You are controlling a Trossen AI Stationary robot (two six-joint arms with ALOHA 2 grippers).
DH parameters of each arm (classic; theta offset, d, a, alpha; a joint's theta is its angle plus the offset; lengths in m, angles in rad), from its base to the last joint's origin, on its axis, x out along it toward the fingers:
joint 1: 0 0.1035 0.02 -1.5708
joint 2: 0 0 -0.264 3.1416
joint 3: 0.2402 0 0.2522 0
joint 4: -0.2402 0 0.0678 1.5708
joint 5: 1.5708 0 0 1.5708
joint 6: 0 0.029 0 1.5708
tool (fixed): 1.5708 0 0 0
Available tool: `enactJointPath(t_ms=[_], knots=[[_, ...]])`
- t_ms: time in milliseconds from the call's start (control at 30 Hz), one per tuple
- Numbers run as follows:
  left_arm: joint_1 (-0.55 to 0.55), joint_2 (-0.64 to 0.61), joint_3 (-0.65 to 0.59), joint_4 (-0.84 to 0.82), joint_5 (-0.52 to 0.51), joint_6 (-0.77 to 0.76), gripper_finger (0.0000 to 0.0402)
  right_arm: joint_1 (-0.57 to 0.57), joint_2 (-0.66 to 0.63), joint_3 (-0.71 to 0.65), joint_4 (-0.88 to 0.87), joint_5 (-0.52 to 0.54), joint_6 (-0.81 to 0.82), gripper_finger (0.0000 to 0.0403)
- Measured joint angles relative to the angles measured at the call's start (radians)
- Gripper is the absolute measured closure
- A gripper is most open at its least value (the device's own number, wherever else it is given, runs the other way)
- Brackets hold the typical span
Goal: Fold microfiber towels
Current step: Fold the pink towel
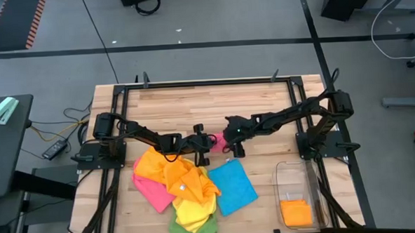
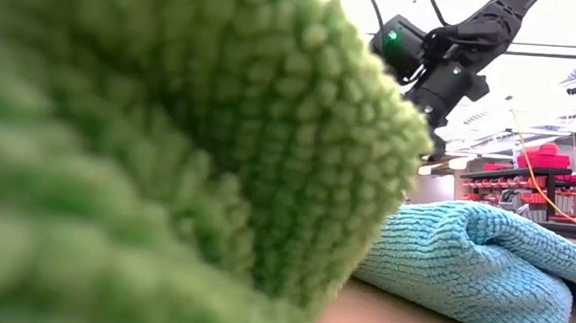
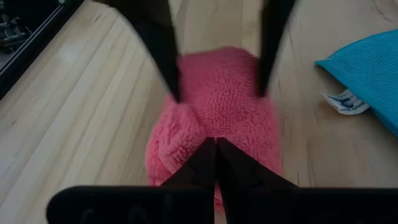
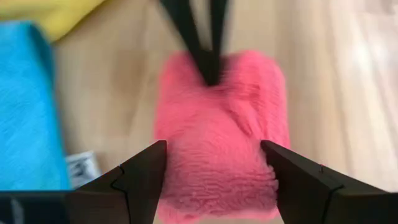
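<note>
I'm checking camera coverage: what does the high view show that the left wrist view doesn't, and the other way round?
Only the high view shows the whole pile of towels, orange, yellow, pink and green, the clear bin holding an orange cloth, and both arms. Only the left wrist view shows the left gripper shut on the small pink towel, with the right gripper open around it, plus a white label. Both show the pink towel, the blue towel and the wooden table.
</note>
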Motion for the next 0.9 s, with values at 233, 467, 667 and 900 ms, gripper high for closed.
enactJointPath(t_ms=[233,467,667,900], knots=[[0.000,0.000,0.000,-0.005,0.000,0.004,0.0390,-0.055,0.000,0.000,-0.005,0.000,0.128,0.0137],[0.000,0.000,0.000,-0.007,0.000,-0.005,0.0378,-0.056,0.000,0.001,-0.032,-0.028,0.219,0.0137],[0.000,0.000,0.000,-0.016,-0.009,-0.006,0.0391,-0.049,-0.059,0.010,-0.001,0.028,0.180,0.0137],[0.000,0.000,0.000,-0.027,-0.040,-0.005,0.0383,-0.003,-0.061,-0.001,0.135,0.090,0.046,0.0137]])
